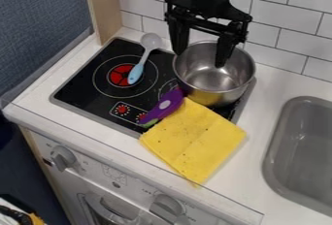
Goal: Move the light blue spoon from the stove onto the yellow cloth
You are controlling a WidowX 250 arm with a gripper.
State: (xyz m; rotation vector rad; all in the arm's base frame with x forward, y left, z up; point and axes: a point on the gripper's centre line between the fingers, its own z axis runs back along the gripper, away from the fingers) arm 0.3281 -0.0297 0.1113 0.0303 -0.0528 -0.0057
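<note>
Gripper and metal pot at the back of the toy hob.
The black gripper [200,58] hangs over the back-left part of the round metal pot [208,97], its fingers wide apart with nothing between them; one tip is by the rim at the view's left, the other over the interior, though contact cannot be judged. The pot's body extends below and right of the claw; being round, it has no long axis. A purple toy [166,104] and a yellow cloth [193,139] lie at its near side.

bright, diffuse light (soft shadows)
</note>
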